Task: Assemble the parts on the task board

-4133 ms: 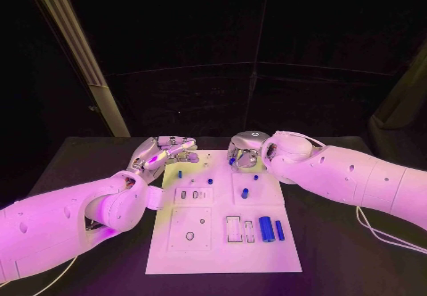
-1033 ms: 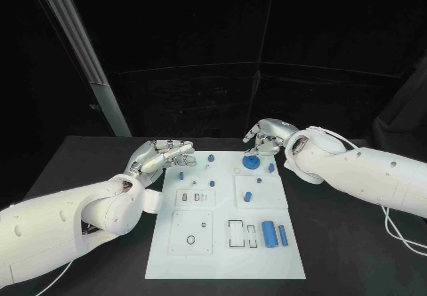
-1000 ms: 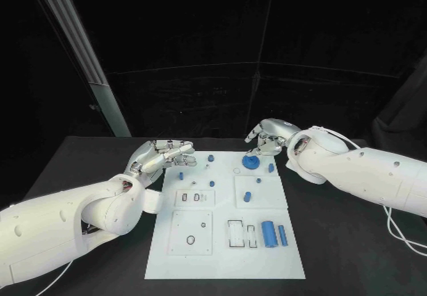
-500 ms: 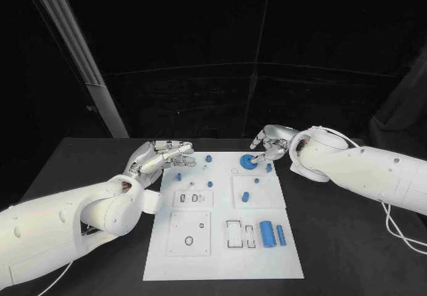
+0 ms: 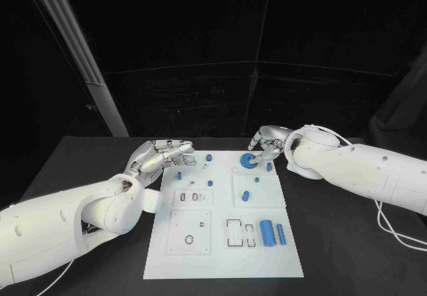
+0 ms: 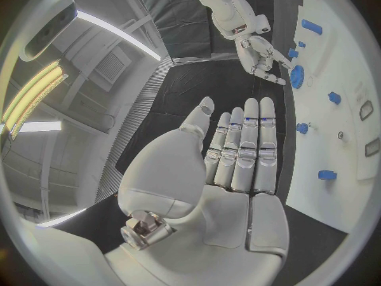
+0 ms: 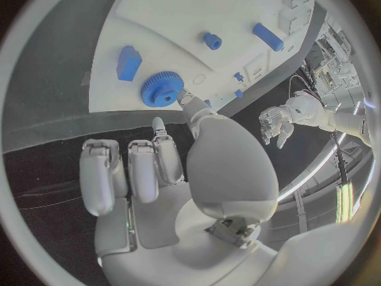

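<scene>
The white task board (image 5: 223,262) lies in the middle of the black table. A blue gear (image 5: 247,161) sits on its far right section, with a small blue block (image 5: 269,166) beside it. My right hand (image 5: 268,144) hovers just right of the gear, holding nothing; in the right wrist view its thumb (image 7: 196,111) points at the gear (image 7: 162,89) without touching it. My left hand (image 5: 165,154) hangs over the board's far left corner, fingers straight and side by side (image 6: 242,149), palm empty. Small blue pegs (image 5: 210,183) stand further in, and a large blue cylinder (image 5: 266,233) lies near the right edge.
A thin blue rod (image 5: 280,233) lies beside the large cylinder, next to rectangular slots (image 5: 233,232). An oval hole (image 5: 189,238) is in the near left panel. Black table (image 5: 356,246) surrounds the board. A pale post (image 5: 80,68) stands at the back left.
My right hand has moved toward the board's right edge, leaving the gear on the board. The left hand has stayed still.
</scene>
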